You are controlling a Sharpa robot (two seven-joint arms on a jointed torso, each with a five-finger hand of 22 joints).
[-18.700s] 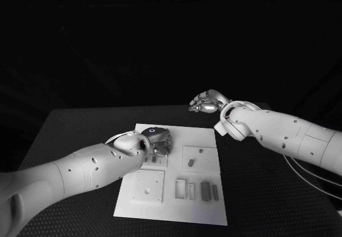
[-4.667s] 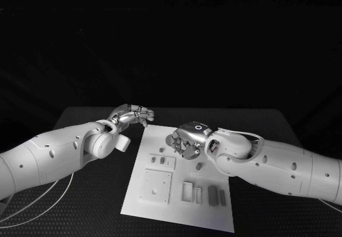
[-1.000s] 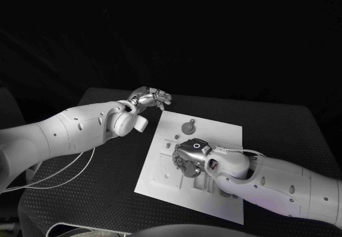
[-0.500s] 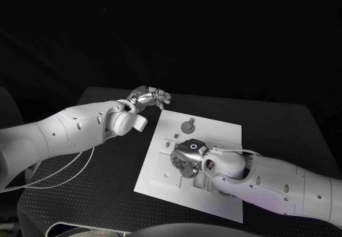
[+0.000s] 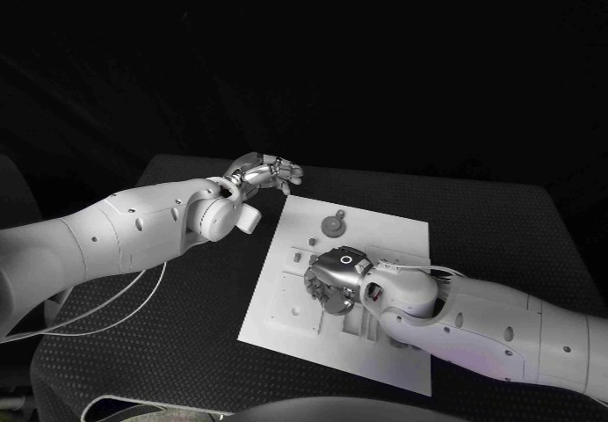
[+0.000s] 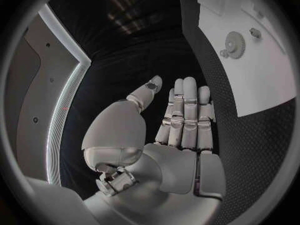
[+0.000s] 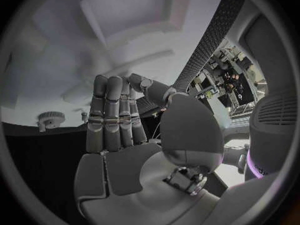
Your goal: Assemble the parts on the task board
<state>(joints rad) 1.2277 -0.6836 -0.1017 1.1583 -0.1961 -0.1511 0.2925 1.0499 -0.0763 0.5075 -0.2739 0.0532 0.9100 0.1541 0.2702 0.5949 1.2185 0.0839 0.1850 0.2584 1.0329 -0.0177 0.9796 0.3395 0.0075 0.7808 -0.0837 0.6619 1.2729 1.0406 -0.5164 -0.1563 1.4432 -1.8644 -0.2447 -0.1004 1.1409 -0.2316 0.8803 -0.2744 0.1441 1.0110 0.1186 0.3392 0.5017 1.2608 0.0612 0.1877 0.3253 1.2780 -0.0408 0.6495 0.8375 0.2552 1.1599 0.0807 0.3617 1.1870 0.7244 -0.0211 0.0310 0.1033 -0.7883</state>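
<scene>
While right hand (image 5: 335,280) hovers mid-board, left hand (image 5: 264,172) clears task board (image 5: 395,230) corner

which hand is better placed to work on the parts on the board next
Probably the right robot hand: it hovers over the middle of the white rectangular task board, among the parts. The left robot hand is off the board, beyond its far corner.

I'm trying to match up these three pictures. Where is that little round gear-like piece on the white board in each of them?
Head view: the gear lies on the far end of the task board, beyond the right hand.
Left wrist view: the gear lies on the board past the left hand.
Right wrist view: the gear lies on the board beside the right hand's fingers.
Shared landmark: the small peg next to the gear.
</scene>
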